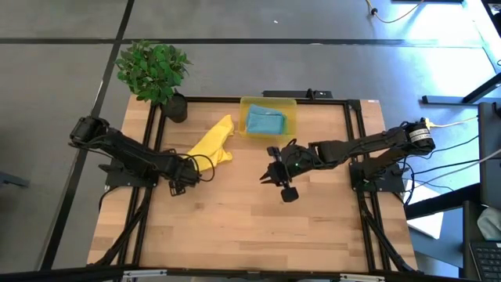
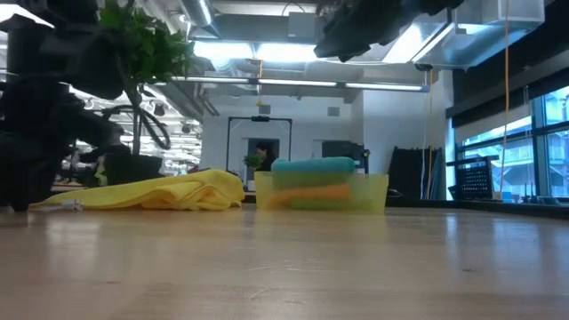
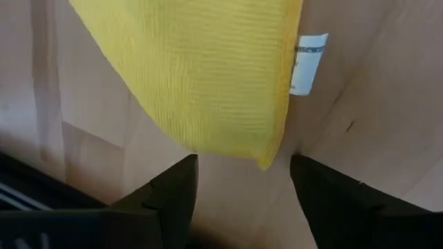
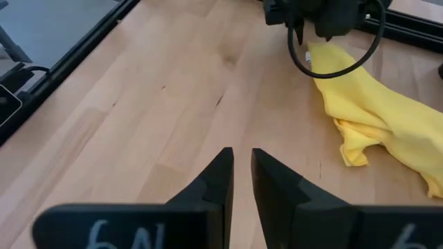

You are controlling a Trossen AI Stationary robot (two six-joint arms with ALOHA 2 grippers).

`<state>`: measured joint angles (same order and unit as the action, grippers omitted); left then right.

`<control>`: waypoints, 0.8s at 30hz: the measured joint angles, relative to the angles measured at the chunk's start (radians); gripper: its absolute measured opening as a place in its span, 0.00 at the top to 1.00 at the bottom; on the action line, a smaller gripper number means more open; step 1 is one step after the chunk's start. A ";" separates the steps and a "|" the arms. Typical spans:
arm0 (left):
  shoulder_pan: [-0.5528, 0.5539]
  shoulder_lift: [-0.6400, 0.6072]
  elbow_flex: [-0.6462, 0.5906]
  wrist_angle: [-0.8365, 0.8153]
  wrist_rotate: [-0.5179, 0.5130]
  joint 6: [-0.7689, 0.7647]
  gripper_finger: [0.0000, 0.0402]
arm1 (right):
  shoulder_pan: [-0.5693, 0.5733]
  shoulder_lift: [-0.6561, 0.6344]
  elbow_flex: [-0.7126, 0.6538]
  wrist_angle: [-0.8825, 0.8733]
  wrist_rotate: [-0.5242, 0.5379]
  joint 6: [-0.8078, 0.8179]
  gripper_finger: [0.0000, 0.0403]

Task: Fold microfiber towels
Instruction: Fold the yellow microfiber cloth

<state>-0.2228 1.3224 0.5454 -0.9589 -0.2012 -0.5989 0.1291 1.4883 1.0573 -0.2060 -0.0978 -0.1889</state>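
The yellow towel [image 1: 213, 144] is seen lying crumpled on the surface [image 1: 250, 227], just to the left of the translucent bin [image 1: 291, 106] that holds folded towels, a teal one [image 1: 264, 121] on top. The left gripper [image 1: 190, 167] is set at the towel's near corner, fingers spread apart, with the corner lying between them but not clamped. The right gripper [image 1: 275, 174] is held above mid-surface, well apart from the towel, fingers nearly together and nothing held. For the step in hand, judged to be a corner pickup for spreading or folding, the corner should be pinched deep enough past the hem, and the opposite corner should be taken by the right gripper so the cloth can be pulled flat before folding. The white tag [image 3: 308, 63] at the towel edge is shown only in the wrist and low views; the orange towel [image 2: 313, 193] and a green one under the teal are revealed by the low view alone; the layout is given only from above.
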 joint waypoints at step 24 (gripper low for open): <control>-0.007 -0.003 -0.048 0.096 -0.163 -0.191 0.43 | 0.001 0.000 0.000 0.012 0.001 -0.003 0.86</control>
<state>-0.2302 1.3190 0.4974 -0.8626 -0.3639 -0.7898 0.1299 1.4887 1.0573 -0.1936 -0.0971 -0.1923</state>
